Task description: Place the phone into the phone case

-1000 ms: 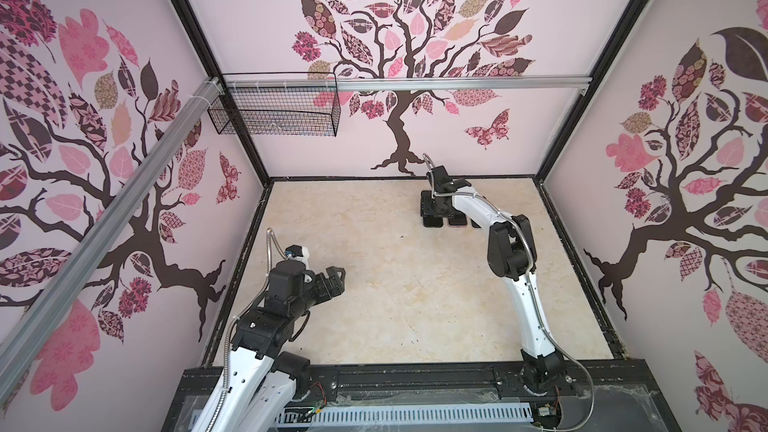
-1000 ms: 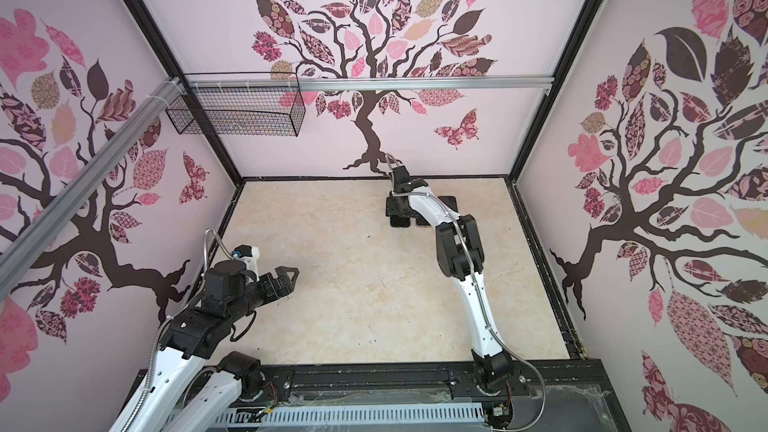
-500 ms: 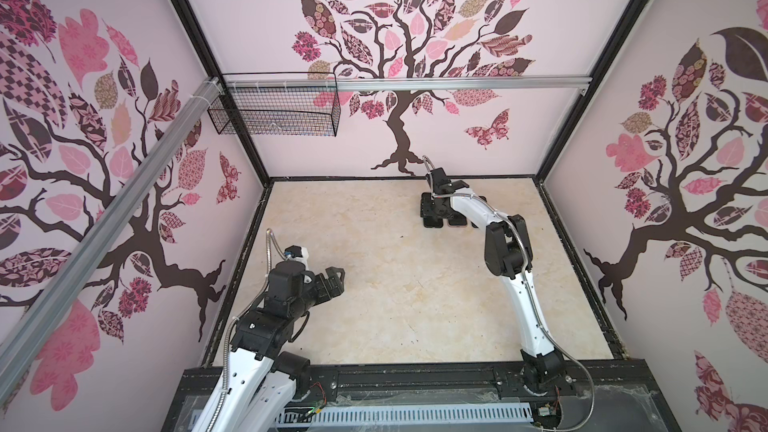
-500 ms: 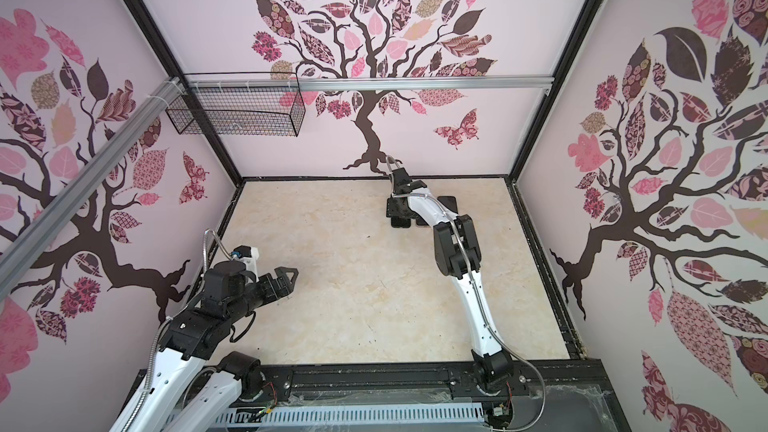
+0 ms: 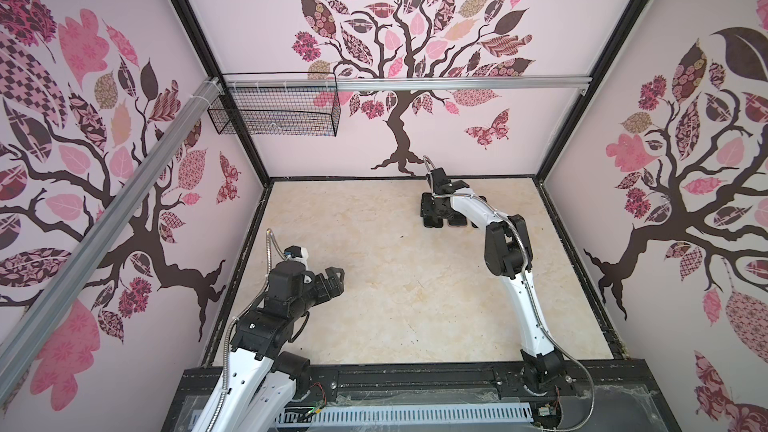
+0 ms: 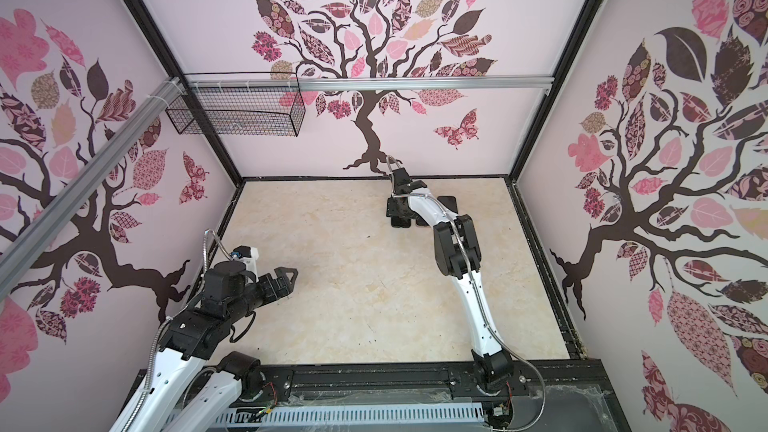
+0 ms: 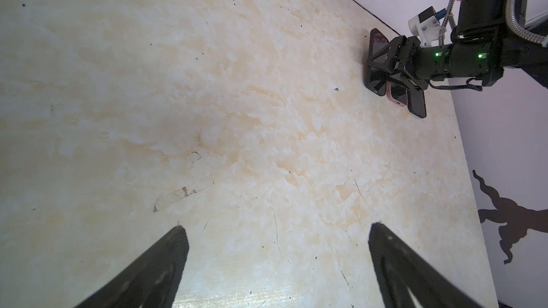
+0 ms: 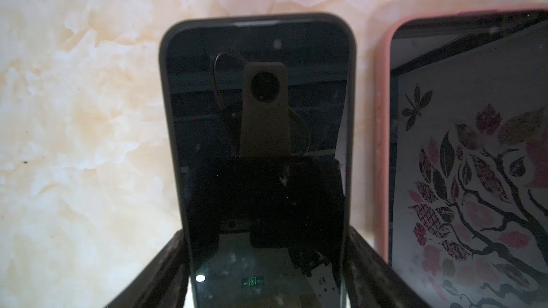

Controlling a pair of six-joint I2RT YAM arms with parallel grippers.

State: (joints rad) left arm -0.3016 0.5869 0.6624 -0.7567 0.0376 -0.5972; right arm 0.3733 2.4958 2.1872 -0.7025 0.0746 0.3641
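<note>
A black phone [image 8: 258, 114] lies screen up on the marble table, at the far side in both top views [image 5: 432, 224]. My right gripper [image 8: 265, 234] is down over it, shut on the phone, one finger against each long edge. A thick black rim runs round the screen; I cannot tell whether that is the phone case. My right gripper [image 5: 432, 211] hides most of the phone from above. My left gripper [image 7: 278, 228] hangs open and empty above bare table near the left wall [image 5: 337, 280].
Right beside the held phone lies a second phone in a pink case [image 8: 382, 143], and past it a dark slab [image 7: 418, 105]. Another flat black item [image 6: 449, 203] lies behind the right forearm. A wire basket [image 5: 274, 114] hangs on the back rail.
The right arm's elbow has shifted slightly to the left while its gripper stayed on the phone. The left arm has not moved.
</note>
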